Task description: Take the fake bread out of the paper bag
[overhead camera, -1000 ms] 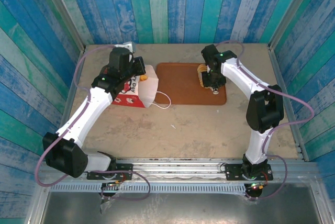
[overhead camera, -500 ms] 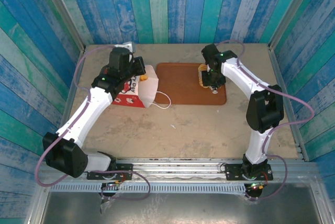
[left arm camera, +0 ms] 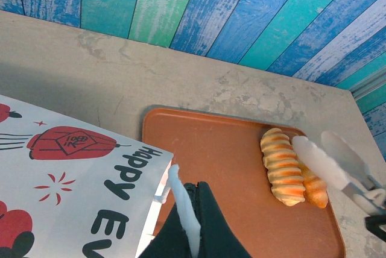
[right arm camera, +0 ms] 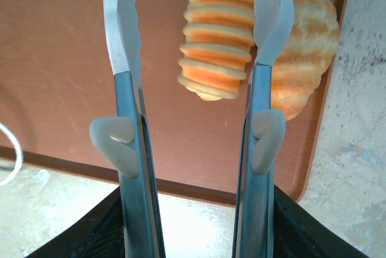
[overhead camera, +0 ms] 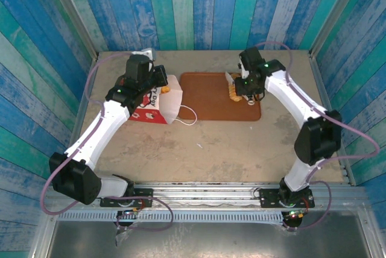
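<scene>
Right end effector has drawn back, open, above fake bread on the tray; left end effector pinches paper bag. We judge another retrieval next.

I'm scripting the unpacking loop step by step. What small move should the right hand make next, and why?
Probably lift the right hand clear and swing it toward the mouth of the paper bag. Its jaws stand open over two croissants lying on the tray, gripping neither, while the left hand pinches the bag's edge and something orange shows at the opening.
</scene>
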Robot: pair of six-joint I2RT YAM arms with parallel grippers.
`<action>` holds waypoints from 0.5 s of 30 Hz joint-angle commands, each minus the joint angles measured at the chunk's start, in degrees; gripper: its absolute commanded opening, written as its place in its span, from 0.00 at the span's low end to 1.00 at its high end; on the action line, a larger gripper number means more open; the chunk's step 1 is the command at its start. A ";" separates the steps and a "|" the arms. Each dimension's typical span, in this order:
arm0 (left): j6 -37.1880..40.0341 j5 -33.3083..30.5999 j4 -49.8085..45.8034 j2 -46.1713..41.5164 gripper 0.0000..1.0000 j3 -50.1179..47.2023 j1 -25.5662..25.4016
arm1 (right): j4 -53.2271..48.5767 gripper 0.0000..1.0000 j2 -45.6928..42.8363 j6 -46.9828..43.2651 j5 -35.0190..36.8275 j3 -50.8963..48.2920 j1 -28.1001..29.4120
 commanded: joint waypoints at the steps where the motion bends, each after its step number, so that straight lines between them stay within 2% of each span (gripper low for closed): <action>1: -0.08 -0.21 1.51 -1.77 0.00 0.75 -0.19 | 6.21 0.53 -5.98 -3.29 -2.02 -4.38 -0.19; 6: -0.16 -0.49 1.34 -1.99 0.00 0.68 -0.12 | 14.55 0.52 -14.31 -5.16 -3.86 -11.49 -0.25; 13: -0.22 -0.69 1.24 -2.40 0.00 0.59 -0.19 | 24.23 0.52 -23.76 -5.62 -1.66 -21.39 -0.34; 15: -0.17 -0.70 1.16 -2.44 0.00 0.59 -0.19 | 25.36 0.52 -25.34 -6.09 -3.44 -22.96 -0.41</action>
